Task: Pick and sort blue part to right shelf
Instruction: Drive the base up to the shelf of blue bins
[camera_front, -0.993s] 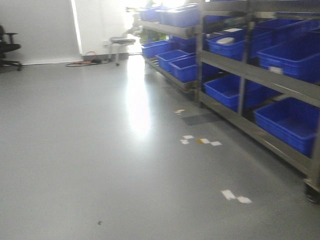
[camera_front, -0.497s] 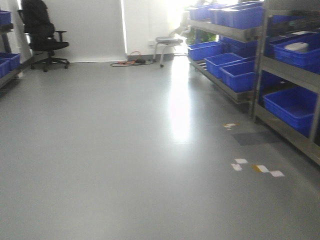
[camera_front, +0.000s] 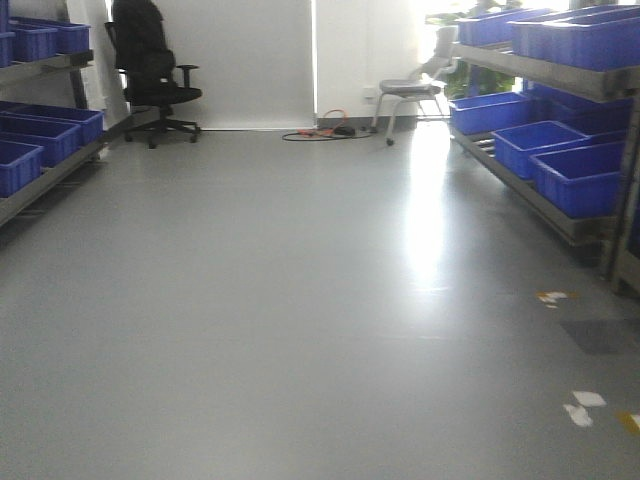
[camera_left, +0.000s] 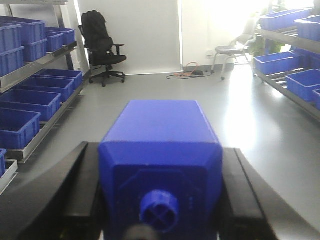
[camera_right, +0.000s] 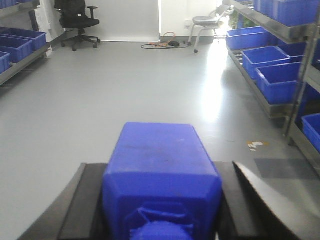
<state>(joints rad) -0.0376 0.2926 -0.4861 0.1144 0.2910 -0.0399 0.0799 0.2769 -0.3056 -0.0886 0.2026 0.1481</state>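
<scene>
- The front view alone shows the whole aisle. On the grey floor we see the right shelf with blue bins at 3 o'clock and another rack at 9 o'clock. A black office chair is at 11 o'clock and a grey chair at 1 o'clock.
- Only the right wrist view shows the blue part. It sits between the dark fingers of the right gripper, with its wide knob toward the camera at 6 o'clock. It is above the floor and well apart from the right shelf, which stands at 2 o'clock.
- We see the right gripper clamped on the blue part, with one finger against each side.
- Only the left wrist view shows a second blue block, with a small knob at 6 o'clock.
- The left gripper grasps this block, and its fingers press on both sides.
</scene>
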